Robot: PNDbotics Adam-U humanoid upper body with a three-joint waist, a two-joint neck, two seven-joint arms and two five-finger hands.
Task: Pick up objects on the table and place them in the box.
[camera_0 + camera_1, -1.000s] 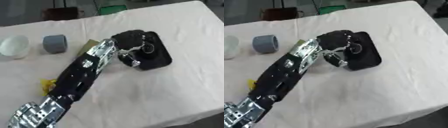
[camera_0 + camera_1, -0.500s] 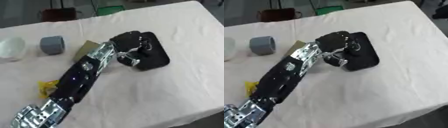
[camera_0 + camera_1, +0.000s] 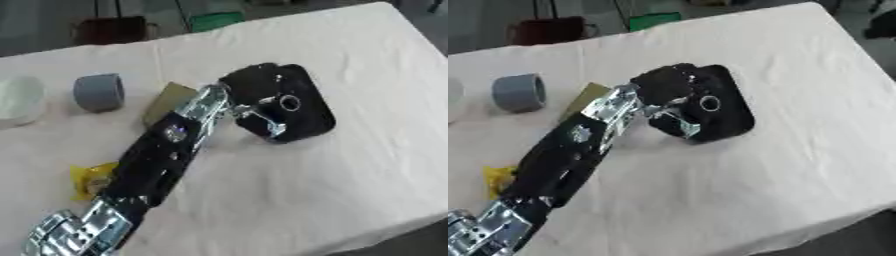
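Observation:
My left arm reaches in from the lower left, and my left hand (image 3: 248, 86) hangs over the black box (image 3: 308, 111) in the middle of the table. The hand is black against the black box, so I cannot make out whether it holds anything. A grey cup lies on its side at the left, with a white bowl (image 3: 17, 99) beside it at the edge. A tan flat piece (image 3: 169, 98) lies partly under my forearm. A yellow packet (image 3: 90, 179) lies near my elbow. My right hand shows in neither view.
A white cloth covers the table (image 3: 350, 45). Its near right edge (image 3: 411, 220) drops off at the lower right. Beyond the far edge are a dark red thing (image 3: 109, 30) and a green thing (image 3: 214, 20).
The whole picture has shifted a little. My left hand stays over the black box, and more of the tan piece shows beside my forearm.

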